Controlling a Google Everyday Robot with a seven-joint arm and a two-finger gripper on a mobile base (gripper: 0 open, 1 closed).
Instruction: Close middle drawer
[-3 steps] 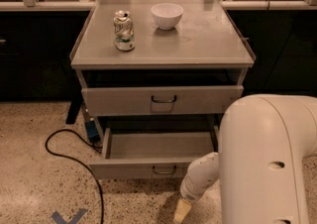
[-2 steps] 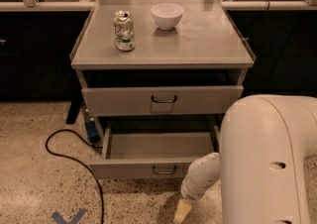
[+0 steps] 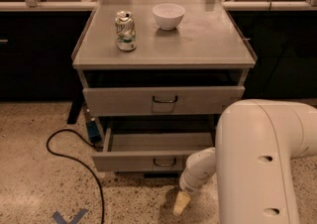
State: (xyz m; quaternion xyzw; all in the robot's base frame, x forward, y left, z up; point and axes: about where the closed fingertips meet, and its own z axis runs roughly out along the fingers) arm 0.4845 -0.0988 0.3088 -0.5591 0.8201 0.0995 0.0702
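Note:
The middle drawer (image 3: 158, 143) is pulled out of the grey cabinet, showing a flat grey inside, a low front panel and a small dark wire handle (image 3: 164, 162). Above it, the drawer with the taller front panel (image 3: 163, 100) stands slightly out. My gripper (image 3: 181, 203) hangs from the white arm (image 3: 257, 163), low over the floor. It is just below and right of the middle drawer's front panel and is pushing it in.
A crushed can (image 3: 125, 30) and a white bowl (image 3: 168, 16) stand on the cabinet top (image 3: 208, 39). A black cable (image 3: 69, 153) loops on the speckled floor at the left. Dark counters run behind the cabinet.

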